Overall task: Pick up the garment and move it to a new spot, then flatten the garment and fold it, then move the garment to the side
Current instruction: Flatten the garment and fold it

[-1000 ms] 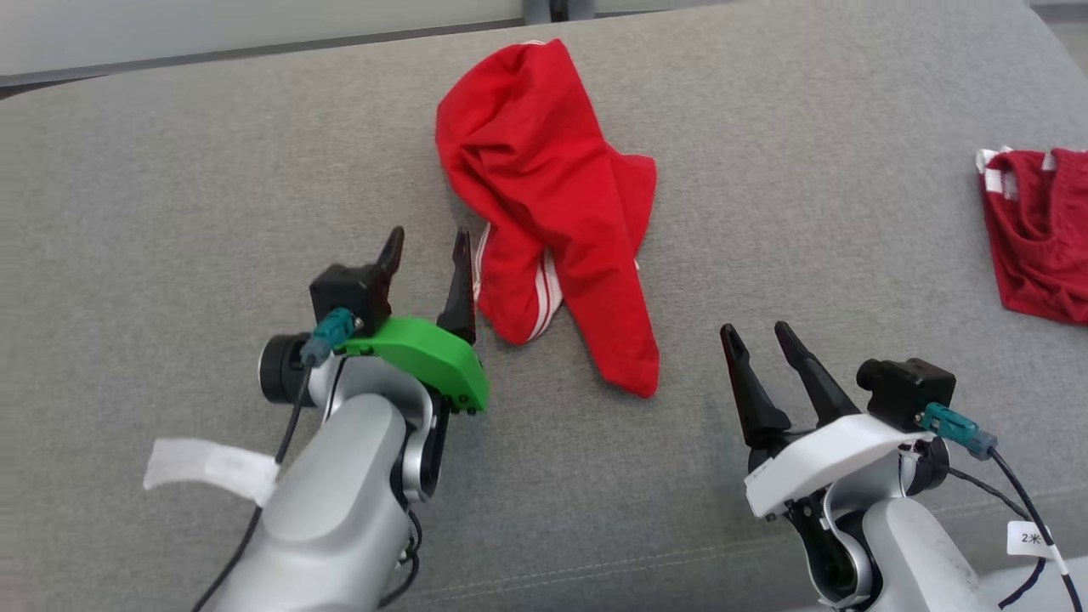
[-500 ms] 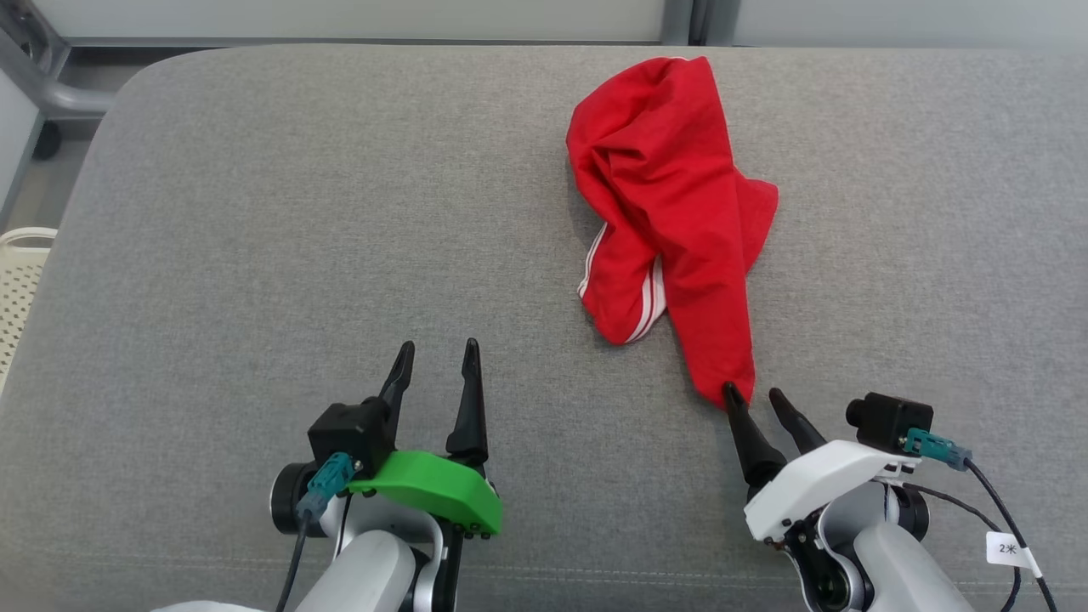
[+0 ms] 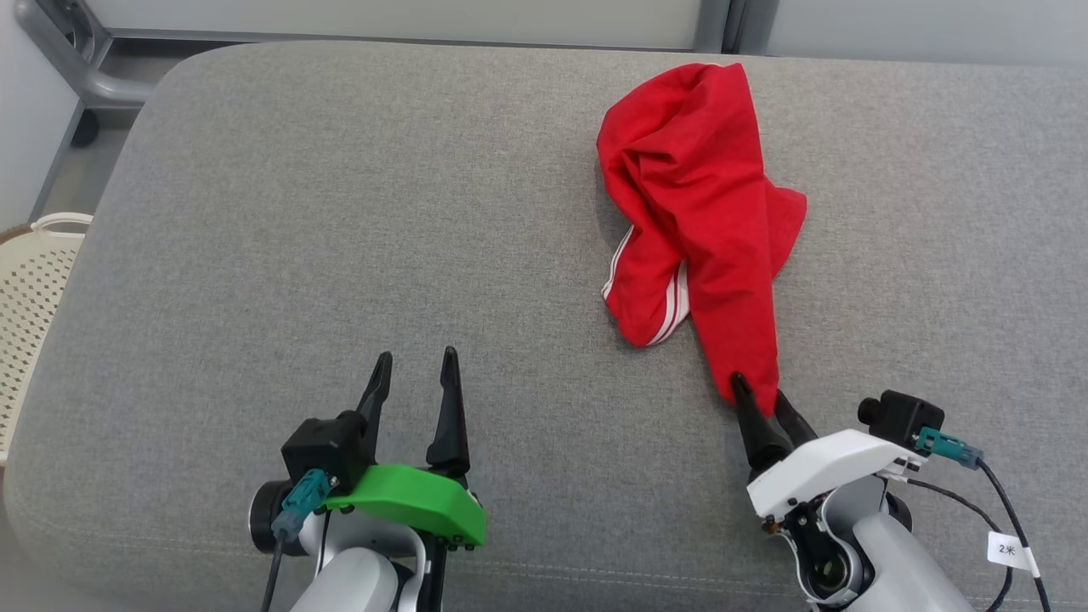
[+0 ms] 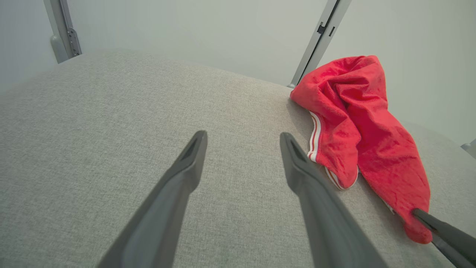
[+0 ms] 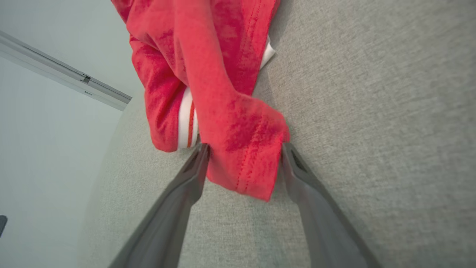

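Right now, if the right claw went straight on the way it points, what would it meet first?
The red garment: its lower tip already lies inside the open right claw, so it would push into that cloth at once, probably with the grey cushion just beneath.

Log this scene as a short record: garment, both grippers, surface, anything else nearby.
garment: red, white stripes, crumpled, lying on the cushion
cushion: grey fabric
left gripper: open, over the cushion, apart from the garment
right gripper: open, fingers either side of the garment's near tip, not closed on it
basket: cream, perforated, beside the cushion's left edge
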{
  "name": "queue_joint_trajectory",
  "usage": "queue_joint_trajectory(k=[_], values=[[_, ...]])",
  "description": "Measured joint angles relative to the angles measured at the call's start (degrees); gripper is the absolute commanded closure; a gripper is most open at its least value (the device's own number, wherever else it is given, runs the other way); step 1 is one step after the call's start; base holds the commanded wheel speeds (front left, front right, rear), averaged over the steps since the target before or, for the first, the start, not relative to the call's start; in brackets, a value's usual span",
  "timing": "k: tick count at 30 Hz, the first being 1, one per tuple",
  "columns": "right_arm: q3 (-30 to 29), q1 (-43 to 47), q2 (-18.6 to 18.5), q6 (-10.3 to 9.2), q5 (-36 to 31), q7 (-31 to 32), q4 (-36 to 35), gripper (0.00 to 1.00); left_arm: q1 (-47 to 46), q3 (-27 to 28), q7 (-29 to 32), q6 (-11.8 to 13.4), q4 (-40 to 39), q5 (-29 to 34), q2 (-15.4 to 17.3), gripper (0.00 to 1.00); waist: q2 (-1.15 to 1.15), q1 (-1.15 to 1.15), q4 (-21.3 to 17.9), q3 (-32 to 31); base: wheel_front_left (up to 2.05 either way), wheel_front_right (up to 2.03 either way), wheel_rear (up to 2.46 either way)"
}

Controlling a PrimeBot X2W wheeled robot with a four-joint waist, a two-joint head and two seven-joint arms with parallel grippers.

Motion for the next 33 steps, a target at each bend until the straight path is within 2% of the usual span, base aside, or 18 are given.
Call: queue_joint_trajectory(k=[1, 4, 6, 8, 9, 17, 21, 26, 33], values=[[0.2, -0.3, 0.0, 0.0, 0.7, 0.0, 0.2, 0.07, 0.2, 0.0, 0.0, 0.1, -0.2, -0.1, 0.1, 0.0, 0.0, 0.0, 0.0, 0.0, 0.0, 0.0, 0.0], [0.5, -1.1, 0.0, 0.0, 2.5, 0.0, 1.2, 0.52, 0.6, 0.1, 0.2, 0.2, -0.5, -0.2, 0.5, 0.0, 0.0, 0.0, -0.1, 0.1, 0.0, 0.0, 0.0], [0.9, -1.7, -0.1, 0.0, 3.3, 0.0, 2.0, 0.67, 0.6, 0.2, 0.2, 0.3, -0.7, -0.3, 0.7, 0.0, 0.0, 0.0, -0.1, 0.2, 0.0, 0.0, 0.0], [1.2, -2.3, -0.3, 0.0, 4.0, -0.2, 2.8, 0.95, 0.7, 0.3, 0.2, 0.5, -0.8, -0.4, 0.8, 0.0, 0.0, 0.0, -0.2, 0.2, 0.0, 0.0, 0.0], [1.4, -2.7, -0.5, 0.0, 4.2, -0.4, 3.3, 1.0, 0.7, 0.4, 0.2, 0.5, -1.0, -0.5, 0.9, 0.0, 0.0, 0.0, -0.3, 0.2, 0.0, 0.0, 0.0], [3.4, -5.0, -4.0, 0.0, 4.4, -2.3, 4.4, 1.0, 1.2, 0.5, 0.3, 1.0, -1.2, -0.6, 1.4, 0.0, 0.0, 0.0, -1.6, -0.3, 0.0, 0.0, 0.0], [3.4, -6.4, -8.6, 0.0, 2.8, -2.2, 4.0, 1.0, 1.9, 0.1, 0.5, 1.0, -1.3, -0.8, 1.3, 0.0, 0.0, 0.0, -3.0, -0.8, 0.0, 0.0, 0.0], [1.6, -8.2, -16.1, 0.0, -1.1, -0.6, 5.1, 1.0, 2.0, -1.0, 1.0, 0.7, -1.2, -0.9, 1.1, 0.0, 0.0, 0.0, -4.8, -1.5, 0.0, 0.0, 0.0], [-2.5, -9.8, -23.0, 0.0, -4.2, 2.6, 9.6, 1.0, 1.8, -3.5, 2.5, -1.1, -0.2, -0.9, 0.5, 0.0, 0.0, 0.0, -6.4, -1.5, 0.0, 0.0, 0.0]])
